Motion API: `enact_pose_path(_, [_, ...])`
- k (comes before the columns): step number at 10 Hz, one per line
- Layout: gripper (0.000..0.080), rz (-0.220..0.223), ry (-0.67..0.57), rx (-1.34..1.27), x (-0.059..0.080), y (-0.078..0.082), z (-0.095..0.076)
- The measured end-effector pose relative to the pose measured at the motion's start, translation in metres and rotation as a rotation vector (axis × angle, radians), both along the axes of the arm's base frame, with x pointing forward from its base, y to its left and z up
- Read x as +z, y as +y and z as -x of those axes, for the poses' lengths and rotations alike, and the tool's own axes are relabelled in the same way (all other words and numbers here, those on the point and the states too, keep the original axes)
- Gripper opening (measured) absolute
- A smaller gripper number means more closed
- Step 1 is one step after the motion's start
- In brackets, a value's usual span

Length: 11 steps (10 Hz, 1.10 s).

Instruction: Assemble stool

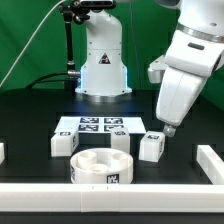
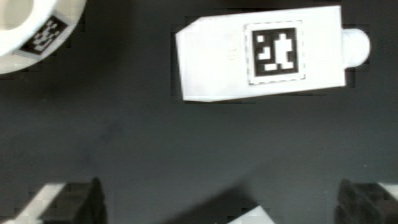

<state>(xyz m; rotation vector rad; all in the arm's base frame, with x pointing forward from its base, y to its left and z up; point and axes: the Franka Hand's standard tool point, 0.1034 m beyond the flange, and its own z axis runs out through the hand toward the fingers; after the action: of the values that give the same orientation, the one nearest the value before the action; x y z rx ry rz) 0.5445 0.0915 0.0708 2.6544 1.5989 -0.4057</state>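
The stool's round ring-shaped seat (image 1: 100,165) lies near the front of the black table. Three short white tagged legs lie behind it: one on the exterior view's left (image 1: 63,142), one in the middle (image 1: 120,141), one on the right (image 1: 152,146). My gripper (image 1: 169,127) hangs just above and beside the right leg. In the wrist view that leg (image 2: 267,58) lies ahead of my open gripper (image 2: 222,205), apart from it, with nothing between the dark fingers (image 2: 68,203). A curved edge of the seat (image 2: 32,35) shows at the corner.
The marker board (image 1: 90,125) lies flat behind the legs, in front of the robot's white base (image 1: 103,65). A long white border rail (image 1: 120,207) runs along the front, with side rails at the right (image 1: 210,160) and left (image 1: 3,152).
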Motion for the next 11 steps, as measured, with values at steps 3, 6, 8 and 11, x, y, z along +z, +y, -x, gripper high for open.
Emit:
enact_pose_path(3, [0.0649,0.0,0.0,0.0,0.0,0.0,0.0])
enact_pose_path(6, [0.0649,-0.058,-0.035,0.104,-0.004,-0.029,-0.004])
enact_pose_path(8, [0.0649,-0.107,-0.047,0.161,-0.004,-0.062,-0.01])
enact_pose_path(11, [0.0649,-0.12,-0.049,0.181,-0.004,-0.07,-0.014])
